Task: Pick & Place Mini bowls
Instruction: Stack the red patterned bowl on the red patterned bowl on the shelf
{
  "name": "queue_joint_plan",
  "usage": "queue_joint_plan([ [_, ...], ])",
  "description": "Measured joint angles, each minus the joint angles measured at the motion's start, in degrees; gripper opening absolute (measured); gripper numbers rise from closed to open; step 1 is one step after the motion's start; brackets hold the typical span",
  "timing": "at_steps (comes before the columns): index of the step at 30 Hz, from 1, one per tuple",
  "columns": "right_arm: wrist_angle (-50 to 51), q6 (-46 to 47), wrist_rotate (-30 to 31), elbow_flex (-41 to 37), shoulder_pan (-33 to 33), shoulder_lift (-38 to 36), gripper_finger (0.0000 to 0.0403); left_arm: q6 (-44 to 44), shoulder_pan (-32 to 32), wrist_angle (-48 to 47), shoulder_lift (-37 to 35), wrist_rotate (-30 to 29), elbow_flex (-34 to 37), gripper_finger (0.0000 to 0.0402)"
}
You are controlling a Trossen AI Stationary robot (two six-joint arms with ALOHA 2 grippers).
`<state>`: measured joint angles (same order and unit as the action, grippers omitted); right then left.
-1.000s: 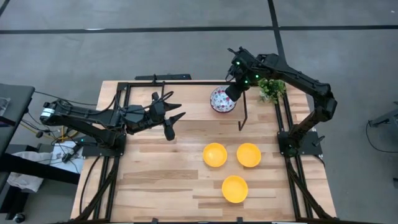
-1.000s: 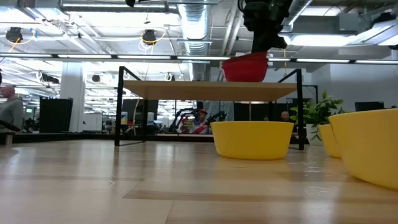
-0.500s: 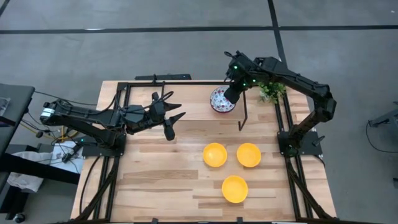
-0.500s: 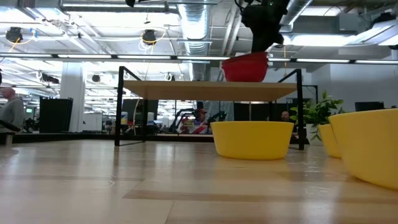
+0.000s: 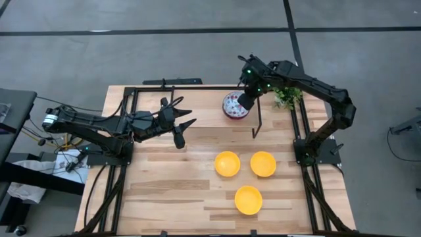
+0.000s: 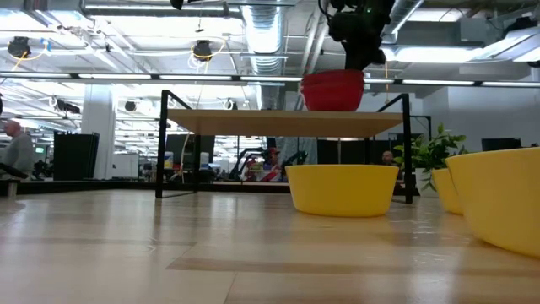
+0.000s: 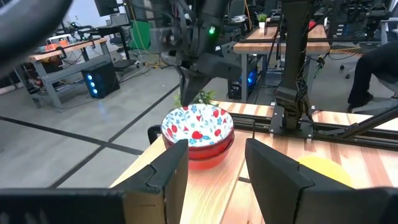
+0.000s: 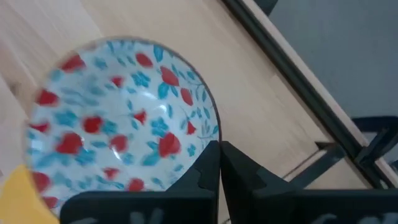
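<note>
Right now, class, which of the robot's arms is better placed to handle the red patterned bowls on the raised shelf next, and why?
The right arm. Its hand sits directly at the rim of the stacked red patterned bowls on the shelf, fingers closed together. The left hand hangs open farther along the table, away from them and from the yellow bowls.

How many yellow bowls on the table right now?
3. One yellow bowl sits mid-table, a second just beside it toward the right arm's side, a third nearer the front edge. All on the tabletop, apart from each other; none looks hidden.
</note>
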<state>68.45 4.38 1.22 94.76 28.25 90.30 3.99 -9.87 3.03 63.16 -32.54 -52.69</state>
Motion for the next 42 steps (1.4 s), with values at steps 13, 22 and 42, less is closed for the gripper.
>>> queue_joint_plan([
  [13, -1.37, 0.1, 0.08, -0.37, -0.15, 0.0, 0.0001, -0.02, 0.0, 0.0, 0.0, -0.02, 0.0, 0.0159],
  [22, -2.25, -0.29, 0.68, -0.37, 0.0, -2.36, 0.0, -0.01, 0.0, 0.0, 0.0, -0.01, 0.0, 0.0159],
  [42, 0.84, -0.2, -2.54, -0.39, -1.84, -1.68, 0.0, -1.94, -0.33, -0.02, -0.02, -0.02, 0.0, 0.0159],
])
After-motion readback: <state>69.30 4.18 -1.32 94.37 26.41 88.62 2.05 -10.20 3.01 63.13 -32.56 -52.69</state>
